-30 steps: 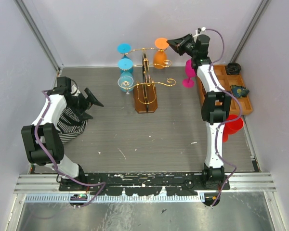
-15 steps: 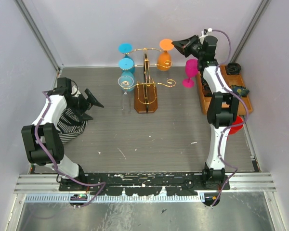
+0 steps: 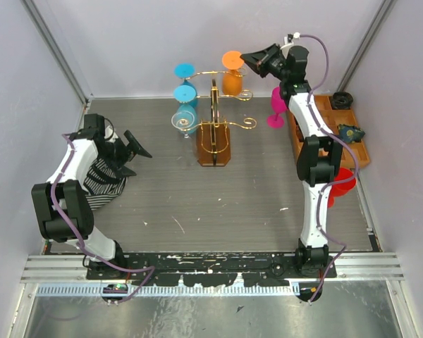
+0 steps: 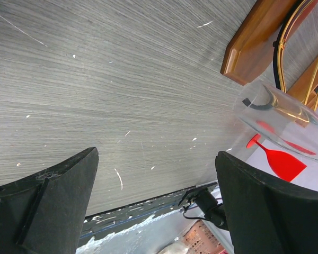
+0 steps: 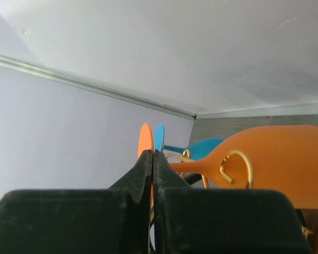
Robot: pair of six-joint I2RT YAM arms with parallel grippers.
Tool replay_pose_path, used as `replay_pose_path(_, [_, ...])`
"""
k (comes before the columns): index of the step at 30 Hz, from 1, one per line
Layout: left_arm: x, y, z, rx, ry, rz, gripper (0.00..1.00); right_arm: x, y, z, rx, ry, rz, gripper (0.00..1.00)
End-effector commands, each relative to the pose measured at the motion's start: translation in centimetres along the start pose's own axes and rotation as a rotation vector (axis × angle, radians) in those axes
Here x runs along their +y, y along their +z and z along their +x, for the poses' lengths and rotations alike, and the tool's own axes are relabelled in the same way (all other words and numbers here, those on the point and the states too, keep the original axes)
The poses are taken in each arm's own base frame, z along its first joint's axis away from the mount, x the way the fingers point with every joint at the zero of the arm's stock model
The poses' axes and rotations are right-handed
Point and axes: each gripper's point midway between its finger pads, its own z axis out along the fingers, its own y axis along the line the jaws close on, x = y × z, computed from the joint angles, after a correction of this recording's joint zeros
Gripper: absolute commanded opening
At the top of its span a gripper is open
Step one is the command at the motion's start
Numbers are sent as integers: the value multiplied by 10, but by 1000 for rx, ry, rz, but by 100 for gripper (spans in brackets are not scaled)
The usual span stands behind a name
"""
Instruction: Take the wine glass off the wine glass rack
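Note:
The wine glass rack (image 3: pixel 213 105), gold wire on a brown wooden base (image 3: pixel 213 146), stands at the back middle of the table. An orange wine glass (image 3: pixel 232 82) hangs upside down at the rack's upper right arm. My right gripper (image 3: pixel 249 60) is shut on the edge of its round foot (image 5: pixel 144 142), and a gold hook (image 5: pixel 236 165) lies across the orange bowl (image 5: pixel 286 164). Two blue glasses (image 3: pixel 184 93) and a clear one (image 3: pixel 184 120) hang on the rack's left side. My left gripper (image 3: pixel 132 152) stands open and empty at the left, low over the table.
A pink glass (image 3: pixel 276 107) stands upright just right of the rack, under my right arm. An orange-brown compartment tray (image 3: pixel 349 151) lies along the right wall, with a red glass (image 3: pixel 338 184) near it. A striped cloth (image 3: pixel 102 177) lies under my left arm.
My right gripper and the orange glass shifted right, then back left toward the rack. The left arm has not moved.

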Motion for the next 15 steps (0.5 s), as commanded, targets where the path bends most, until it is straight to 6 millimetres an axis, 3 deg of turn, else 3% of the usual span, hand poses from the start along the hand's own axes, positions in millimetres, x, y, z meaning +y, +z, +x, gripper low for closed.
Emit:
replay_pose_path(1, [0,-4,3,-1,11,11,99,50,6,-21,-66,-75,-120,1])
replay_pose_path(8, [0,-7,3,-7,14,14,99,32,0,-55,-177,-88,-75,1])
replay_pose_path(15, [1,-6,5,-3,4,16,99,20,-32,-93,-262,-143,-39,1])
